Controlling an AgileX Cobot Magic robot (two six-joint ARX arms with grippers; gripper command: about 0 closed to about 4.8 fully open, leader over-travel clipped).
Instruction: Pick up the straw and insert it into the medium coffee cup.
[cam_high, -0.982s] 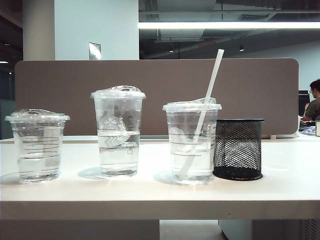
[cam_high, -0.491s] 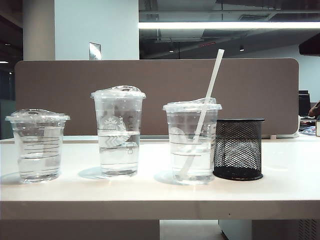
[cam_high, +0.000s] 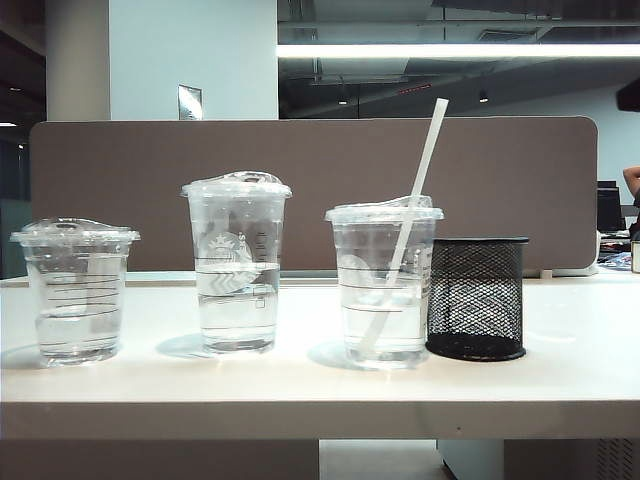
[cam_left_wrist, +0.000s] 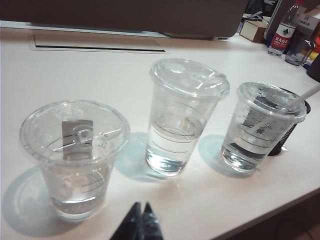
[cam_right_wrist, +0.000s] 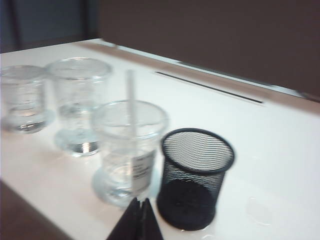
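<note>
The white straw (cam_high: 421, 178) stands tilted in the medium coffee cup (cam_high: 384, 300), passing through its lid, with its lower end in the water. No gripper touches it. My right gripper (cam_right_wrist: 140, 202) is shut and empty, held higher than the table top, well back from the medium coffee cup (cam_right_wrist: 129, 150) and its straw (cam_right_wrist: 131, 97). My left gripper (cam_left_wrist: 141, 208) is shut and empty too, in front of the short cup (cam_left_wrist: 75, 150); the medium coffee cup (cam_left_wrist: 262, 125) and straw (cam_left_wrist: 306, 93) are far off to its side. Neither gripper shows clearly in the exterior view.
A tall clear cup (cam_high: 237, 265) stands in the middle and a short clear cup (cam_high: 76, 290) at the left, both holding water. A black mesh holder (cam_high: 477, 298) stands right beside the medium cup. A brown partition (cam_high: 310, 160) runs behind the table.
The cups and the straw have not moved. A dark shape came in at the exterior view's upper right edge and has shrunk back toward that edge.
</note>
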